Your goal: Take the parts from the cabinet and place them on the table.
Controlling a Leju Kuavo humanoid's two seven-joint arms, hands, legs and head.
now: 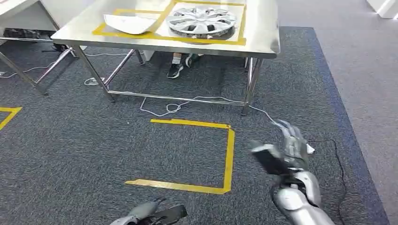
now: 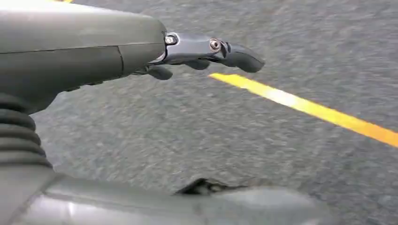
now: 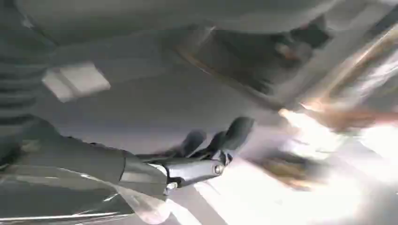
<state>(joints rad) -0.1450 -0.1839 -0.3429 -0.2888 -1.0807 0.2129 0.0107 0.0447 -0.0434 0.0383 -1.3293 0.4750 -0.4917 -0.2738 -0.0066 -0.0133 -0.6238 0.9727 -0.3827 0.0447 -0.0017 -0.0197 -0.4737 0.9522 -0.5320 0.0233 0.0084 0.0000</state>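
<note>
Two parts lie on the steel table (image 1: 263, 40) at the far side. One is a silver hubcap (image 1: 201, 21), the other a white curved panel (image 1: 129, 23), each inside a yellow taped box. My right hand (image 1: 291, 145) is raised over the carpet in front of the table's right leg, fingers spread and holding nothing. In the blurred right wrist view, the right hand (image 3: 206, 150) has its fingers stretched out and bare. My left hand (image 1: 155, 213) hangs low at the bottom edge. The left hand (image 2: 206, 51) reaches out over the carpet with nothing in it.
A yellow taped square (image 1: 229, 154) marks the dark carpet between me and the table. A white cable (image 1: 169, 108) trails on the floor by the table legs. A person's shoes (image 1: 176, 70) stand under the table. Another table's legs (image 1: 23, 75) are at the left.
</note>
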